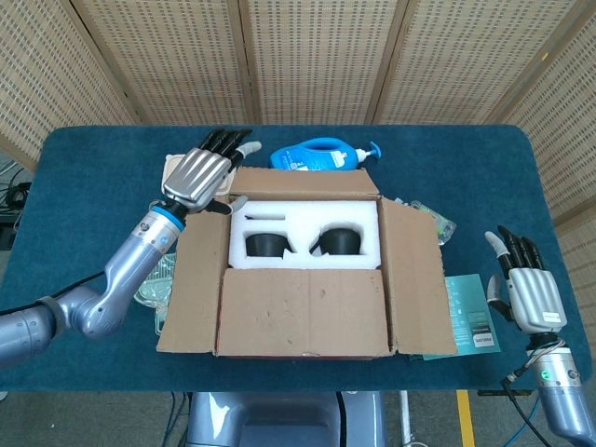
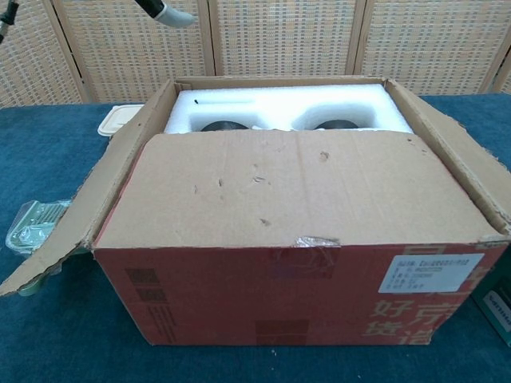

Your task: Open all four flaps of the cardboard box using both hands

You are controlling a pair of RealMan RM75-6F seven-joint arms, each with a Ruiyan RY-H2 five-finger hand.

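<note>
The cardboard box stands mid-table, with white foam and two black items showing inside. Its far flap lies folded back, seen only as a thin strip. The left flap and right flap slope outward. The near flap lies flat over the box's front half. My left hand hovers at the far-left corner, fingers stretched out, holding nothing; the chest view shows only a fingertip. My right hand is open, well right of the box.
A blue detergent bottle lies behind the box. A beige lidded container and a clear green pack sit to the left. A teal booklet and a plastic packet lie to the right.
</note>
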